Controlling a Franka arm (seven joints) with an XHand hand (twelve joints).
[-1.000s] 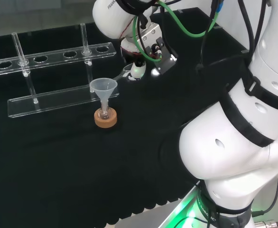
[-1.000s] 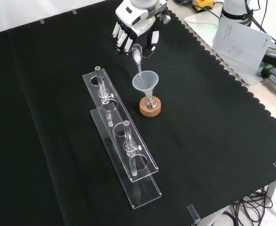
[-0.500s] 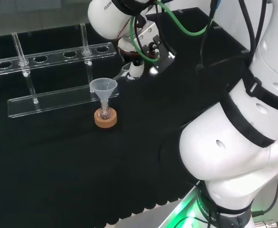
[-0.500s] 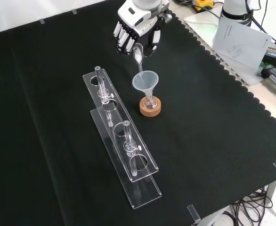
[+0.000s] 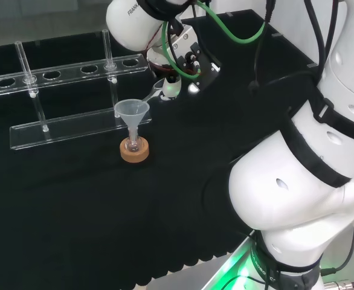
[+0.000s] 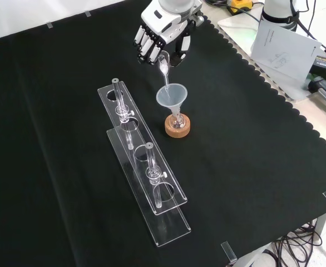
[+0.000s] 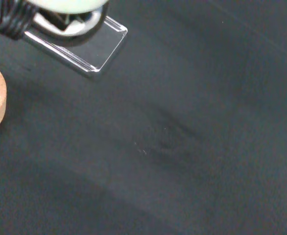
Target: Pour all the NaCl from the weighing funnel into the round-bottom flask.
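In the front view, clear tube rack (image 6: 143, 167) stood down-left of the hand (image 6: 166, 25), which pinched the weighing funnel (image 6: 163, 67), stem tipped into the plastic funnel (image 6: 171, 95) below atop the round-bottom flask (image 6: 177, 120) on cork ring (image 6: 177, 128).

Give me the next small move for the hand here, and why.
Probably tilt a little further while holding position. The hand has its fingers curled round the weighing funnel, whose stem slants down into the mouth of the plastic funnel seated in the flask on the cork ring. Whether any salt remains cannot be told.
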